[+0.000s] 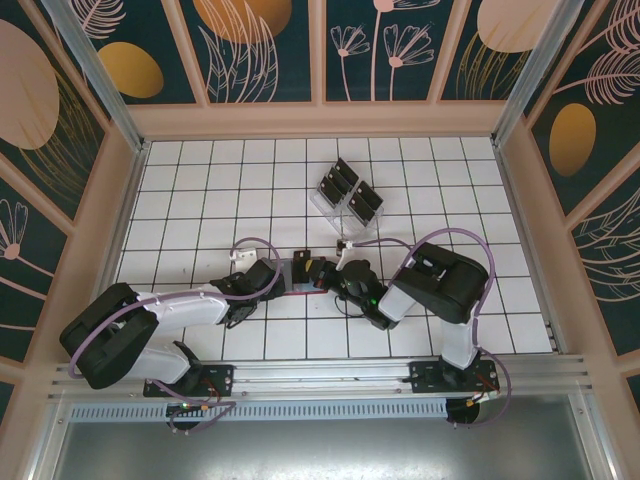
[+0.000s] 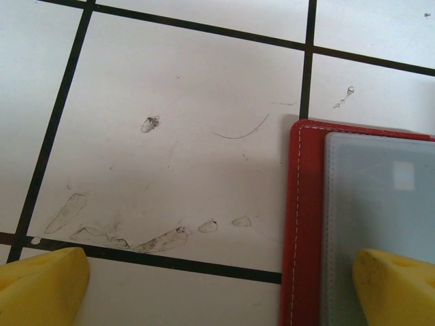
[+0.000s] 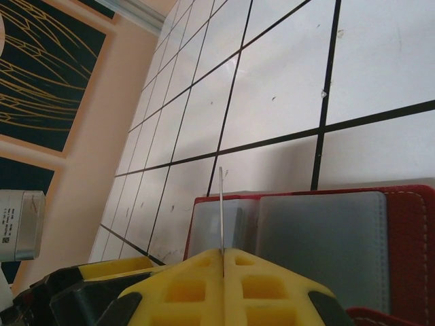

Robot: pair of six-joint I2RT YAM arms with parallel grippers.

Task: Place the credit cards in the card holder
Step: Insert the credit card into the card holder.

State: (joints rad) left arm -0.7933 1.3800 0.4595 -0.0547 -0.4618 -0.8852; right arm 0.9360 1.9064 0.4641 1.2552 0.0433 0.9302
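Left gripper: jaws spread wide, nothing pinched between them. One yellow fingertip sat on the grey-lilac pocket of the card holder. The other was off the holder's red edge, over bare tile. Judged purpose: pinning the open holder flat so it would not slide or fold during insertion. Whether the pad actually pressed down could not be confirmed.

Right gripper: fingers closed on one credit card, seen edge-on as a thin line rising straight out from between the pads. The holder's pockets lay just beyond the fingertips, and the card's line crossed one pocket in this view. Its height above the pocket could not be told. Judged reason for the grip: the free edge leads and can be slid into a pocket slot. The card appeared not yet inserted.

Overhead, the two grippers met at the holder from opposite sides. Further credit cards stood in a clear rack, well beyond both sets of fingers.
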